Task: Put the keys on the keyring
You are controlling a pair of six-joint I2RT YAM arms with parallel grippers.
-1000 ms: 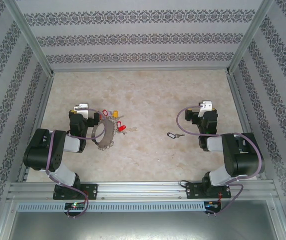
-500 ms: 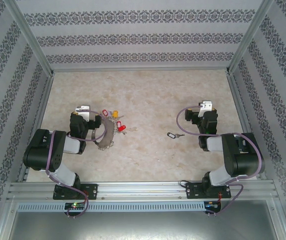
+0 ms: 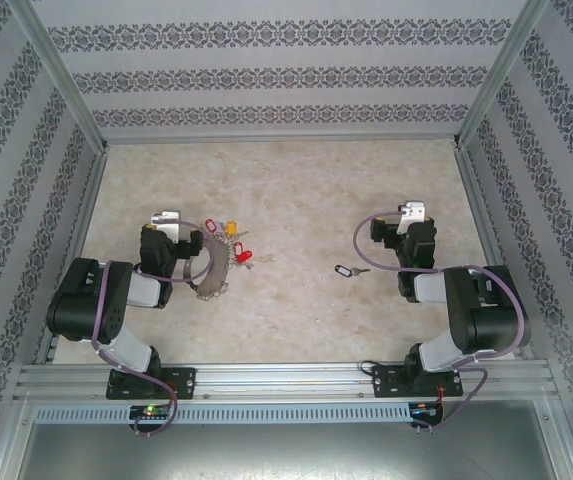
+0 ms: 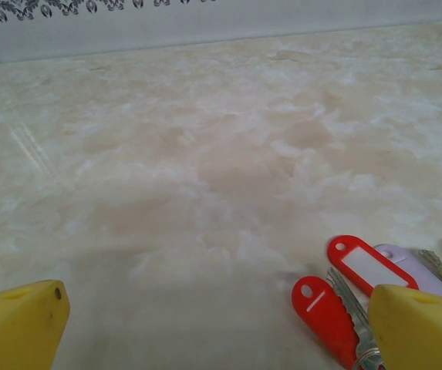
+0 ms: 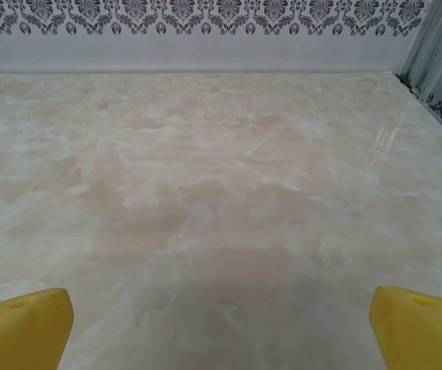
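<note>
Approach stage, by judgement, no grasp yet made: the left gripper point(image 4: 219, 327), jaws wide and empty, sits at the left edge of the keyring point(image 3: 209, 270), a grey hoop fringed with red tags point(image 4: 325, 312). The keys point(image 3: 349, 270), a silver blade with a black oval tag, lie flat well right of the keyring, unthreaded, with the right gripper point(image 5: 221, 327) beyond, jaws equally wide. Next, the right jaws must close on the key while the hoop is steadied

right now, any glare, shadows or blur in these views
Top external: even, soft light, only faint shadows, key small yet clear. Left wrist: pale glare streak on the table, yellow fingers soft, red tags sharp. Right wrist: glare streak at right, dim shadow low centre.
</note>
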